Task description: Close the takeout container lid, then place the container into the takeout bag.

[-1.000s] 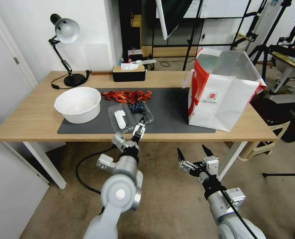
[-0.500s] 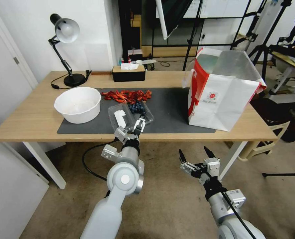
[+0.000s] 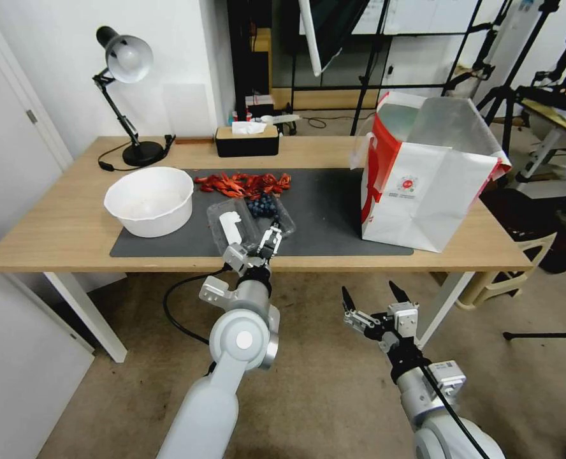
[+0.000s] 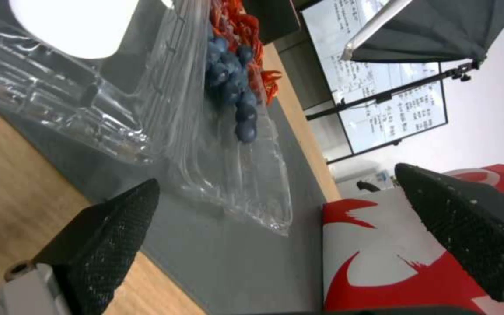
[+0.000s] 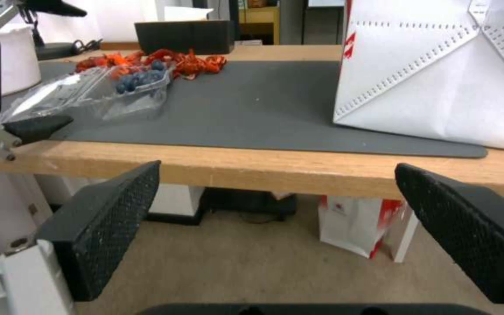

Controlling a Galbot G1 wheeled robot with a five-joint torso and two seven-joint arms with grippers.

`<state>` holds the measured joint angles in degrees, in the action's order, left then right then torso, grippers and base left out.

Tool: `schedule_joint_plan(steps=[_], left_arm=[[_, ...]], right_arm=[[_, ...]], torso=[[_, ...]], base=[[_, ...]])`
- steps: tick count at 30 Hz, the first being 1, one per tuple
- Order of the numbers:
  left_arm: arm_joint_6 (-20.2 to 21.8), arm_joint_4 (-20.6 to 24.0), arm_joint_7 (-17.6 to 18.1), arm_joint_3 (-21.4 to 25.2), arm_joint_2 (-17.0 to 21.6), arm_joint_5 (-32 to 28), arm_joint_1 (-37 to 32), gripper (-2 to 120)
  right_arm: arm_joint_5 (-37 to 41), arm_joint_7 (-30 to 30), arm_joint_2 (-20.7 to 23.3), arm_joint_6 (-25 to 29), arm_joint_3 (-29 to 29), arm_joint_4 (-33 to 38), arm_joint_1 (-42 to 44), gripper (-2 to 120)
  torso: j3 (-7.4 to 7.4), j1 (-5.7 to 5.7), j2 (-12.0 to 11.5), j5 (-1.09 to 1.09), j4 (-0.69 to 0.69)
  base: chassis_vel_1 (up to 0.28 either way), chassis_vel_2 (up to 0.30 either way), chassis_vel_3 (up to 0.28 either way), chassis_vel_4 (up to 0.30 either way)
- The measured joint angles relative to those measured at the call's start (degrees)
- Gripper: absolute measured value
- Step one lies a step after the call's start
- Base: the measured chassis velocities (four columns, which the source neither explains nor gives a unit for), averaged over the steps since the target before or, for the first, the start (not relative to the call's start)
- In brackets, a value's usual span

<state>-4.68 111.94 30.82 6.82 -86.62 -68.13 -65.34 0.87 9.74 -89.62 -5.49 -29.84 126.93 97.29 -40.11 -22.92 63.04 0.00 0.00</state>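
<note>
The takeout container (image 3: pixel 265 213) lies open on the grey mat, blueberries (image 4: pixel 233 85) heaped at the far end of its tray. Its clear lid (image 3: pixel 231 227), marked with a white sticker, is folded out flat beside the tray on the bowl's side. My left gripper (image 3: pixel 265 240) is open at the container's near edge, and the tray's near corner (image 4: pixel 264 205) lies just ahead of its spread fingers. The white and red takeout bag (image 3: pixel 426 185) stands open on the table to the right. My right gripper (image 3: pixel 367 288) is held open in front of the table's front edge.
A big white bowl (image 3: pixel 149 201) sits left of the container. A pile of red pieces (image 3: pixel 245 183) lies behind it on the mat (image 3: pixel 327 210). A black tissue box (image 3: pixel 246 141) and a desk lamp (image 3: pixel 127 64) stand at the back.
My left arm has pushed forward, bringing its gripper closer to the container's near edge. The right arm has barely shifted.
</note>
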Motion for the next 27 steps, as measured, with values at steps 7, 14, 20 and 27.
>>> schedule_joint_plan(steps=[7,14,20,27], left_arm=[[-0.2,-2.7,-0.1,-0.1,-0.5,-0.2,2.4,100],[-0.7,-4.4,-0.3,0.8,-0.4,-0.9,3.8,100],[-1.1,-4.7,-0.3,1.4,-0.1,-1.0,3.8,100],[-1.6,-3.8,-0.9,1.8,0.0,-1.0,3.4,100]], right_arm=[[-0.1,0.0,0.1,0.0,-0.1,-0.6,-0.1,100],[-0.5,0.0,0.0,0.1,0.2,-1.0,-0.2,100],[-0.9,0.0,-0.1,0.4,0.3,-1.3,0.0,100],[-1.4,0.0,-0.3,0.6,0.7,-1.5,0.3,100]], torso=[[0.00,0.00,0.0,0.00,0.00],[0.00,0.00,0.0,0.00,0.00],[0.00,0.00,0.0,0.00,0.00],[0.00,0.00,0.0,0.00,0.00]], base=[[0.000,0.000,0.000,0.000],[0.000,0.000,0.000,0.000],[0.000,0.000,0.000,0.000],[0.000,0.000,0.000,0.000]])
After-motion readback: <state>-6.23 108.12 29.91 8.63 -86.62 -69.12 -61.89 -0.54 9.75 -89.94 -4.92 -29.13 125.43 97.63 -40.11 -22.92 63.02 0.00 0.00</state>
